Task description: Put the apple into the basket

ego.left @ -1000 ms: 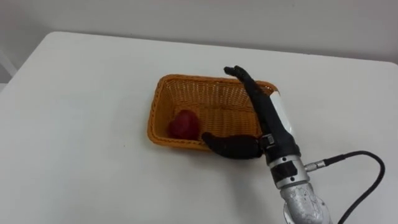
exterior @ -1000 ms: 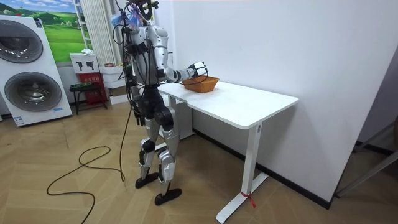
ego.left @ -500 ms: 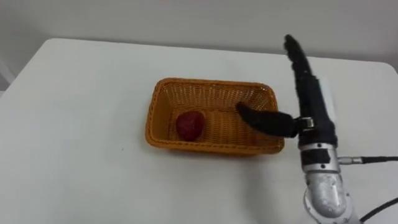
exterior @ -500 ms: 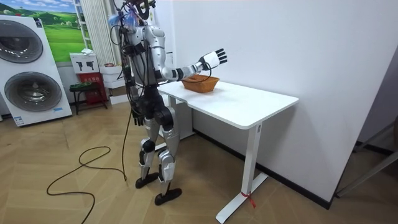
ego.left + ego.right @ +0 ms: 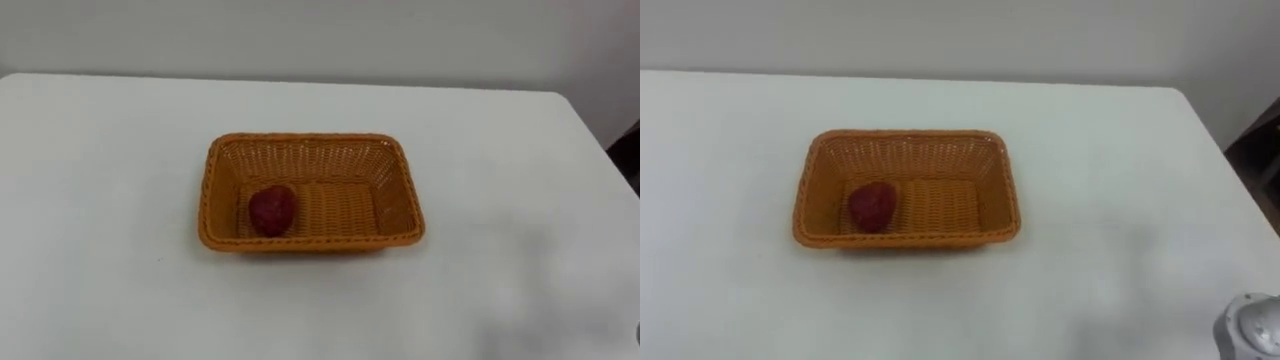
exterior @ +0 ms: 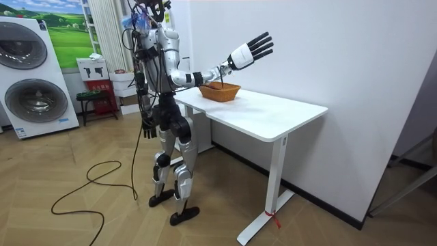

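Note:
A dark red apple [image 5: 271, 209] lies in the left part of an orange wicker basket [image 5: 310, 140], which sits in the middle of a white table [image 5: 100, 150]. Nothing touches the apple. In the room view I stand at the table's long side, with the basket [image 6: 220, 91] in front of me. My right hand [image 6: 251, 49] is raised high above the table to the right of the basket, open, with its fingers spread and nothing in it. My left hand [image 6: 147, 130] hangs down beside my hip.
A white wall runs close behind the table, and the table's right edge [image 5: 590, 130] lies well clear of the basket. Behind me in the room stand a washing machine [image 6: 34, 68] and a small stool [image 6: 92, 102].
My right hand has lifted away from the basket, up and out to my right, and has left the left eye view. The apple stays in the basket. The head camera has shifted.

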